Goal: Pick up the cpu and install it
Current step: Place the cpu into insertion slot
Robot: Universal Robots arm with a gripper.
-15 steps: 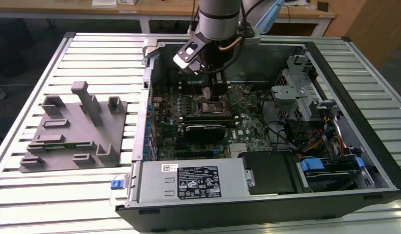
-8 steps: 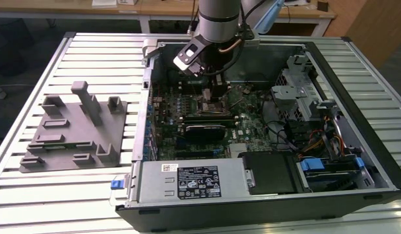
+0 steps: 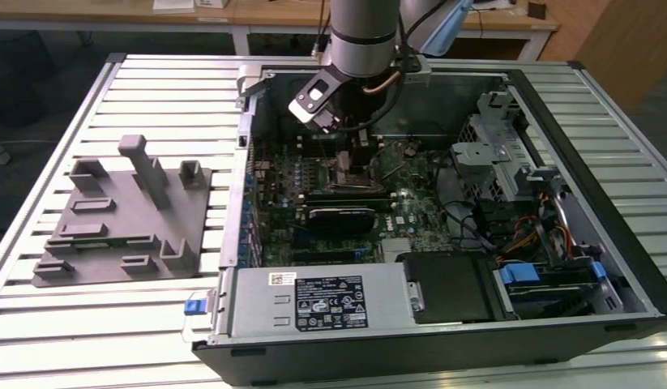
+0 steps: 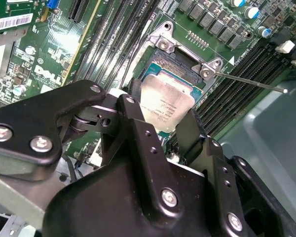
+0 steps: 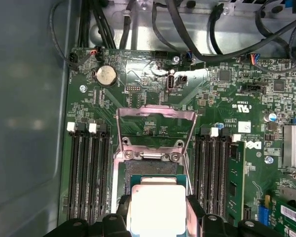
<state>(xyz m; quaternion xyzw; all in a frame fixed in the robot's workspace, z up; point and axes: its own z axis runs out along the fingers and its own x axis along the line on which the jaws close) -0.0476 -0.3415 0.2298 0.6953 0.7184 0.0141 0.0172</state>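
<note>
Your claw [image 4: 163, 112] is clenched on the cpu [image 5: 158, 210], gripping it by two opposite edges. The cpu is only partly over the socket [image 5: 148, 168]; it's not seated. The hinged metal frame [image 5: 155, 112] beyond it stands open. Memory slots [image 5: 86, 173] flank both sides, with a coin battery [image 5: 106, 75] further back. In the exterior view the arm [image 3: 361, 32] reaches down into the open computer case [image 3: 420, 356]. A grey fixture plate [image 3: 106, 243] lies on the slatted table [image 3: 96, 332], to the exterior view's left of the case.

Lab: slatted bench [image 3: 149, 324], opened computer case [image 3: 420, 356]
</note>
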